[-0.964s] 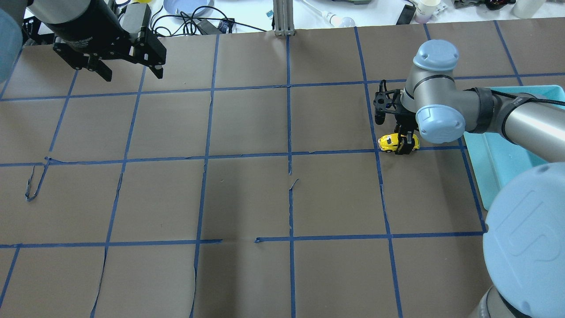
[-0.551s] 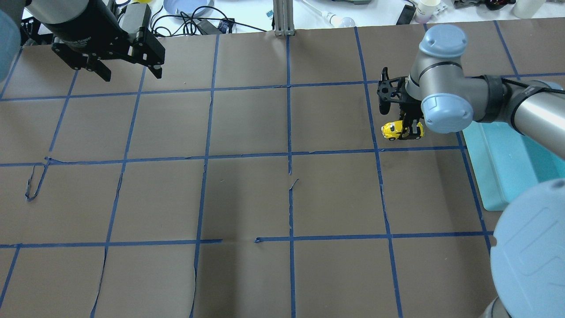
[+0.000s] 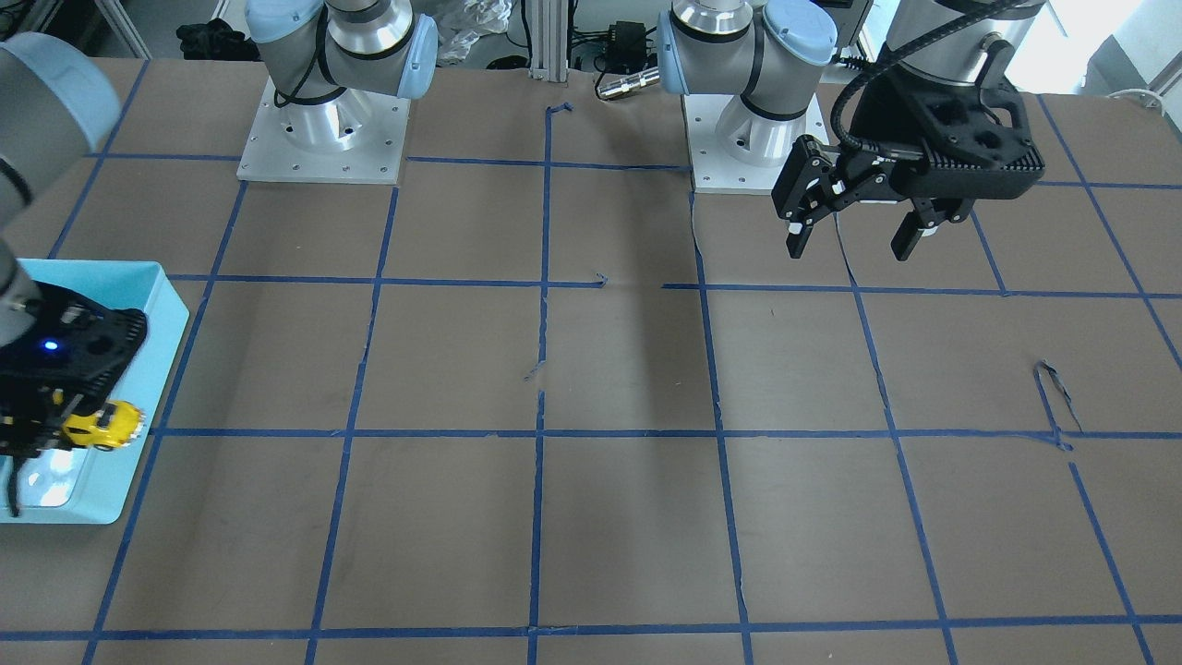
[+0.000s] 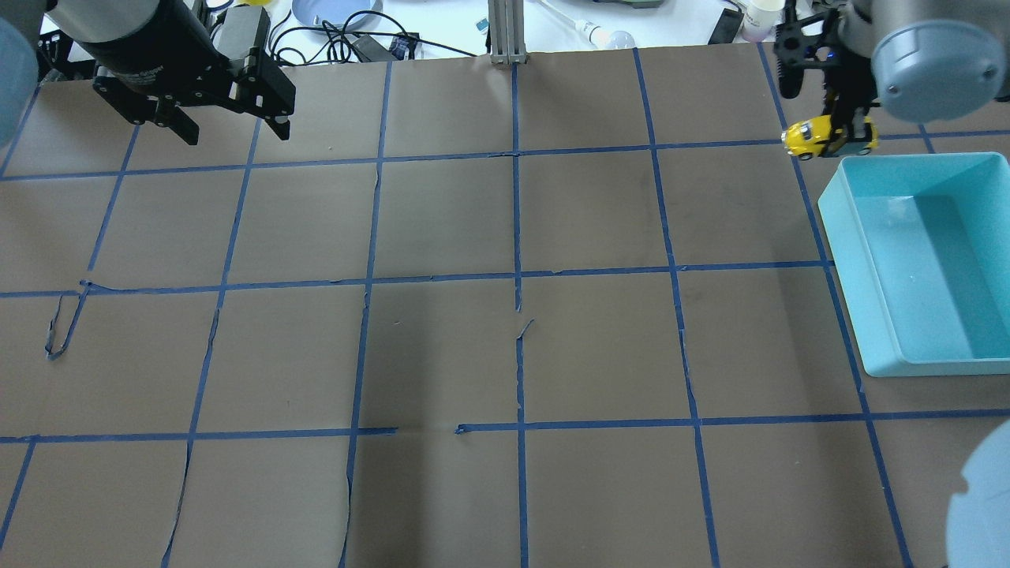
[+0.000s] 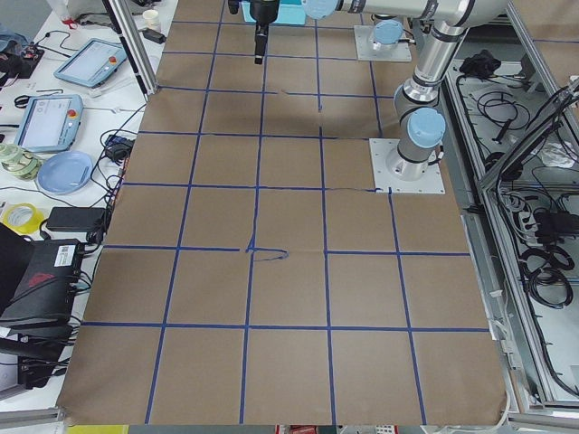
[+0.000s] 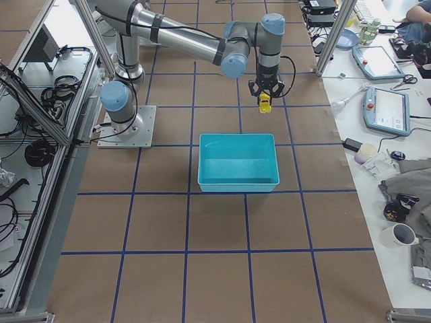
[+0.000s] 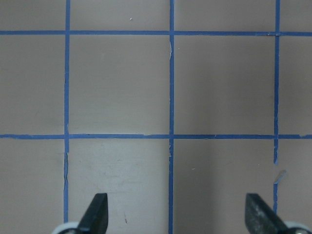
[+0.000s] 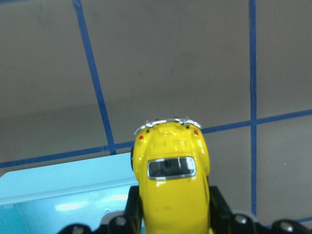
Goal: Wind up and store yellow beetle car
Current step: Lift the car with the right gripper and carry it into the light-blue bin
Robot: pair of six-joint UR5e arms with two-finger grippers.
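Yellow beetle car [image 8: 170,195], front end off-frame

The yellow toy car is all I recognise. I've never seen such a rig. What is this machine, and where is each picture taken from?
Two robot arms are bolted to a table covered in brown paper with blue tape lines. Each ends in a two-finger claw. The right claw is shut on the yellow beetle car, held in the air by a turquoise bin, not in it. The left claw hangs open and empty. Pictures: one from behind the robot, one facing it, two from the table's ends, one on each wrist.
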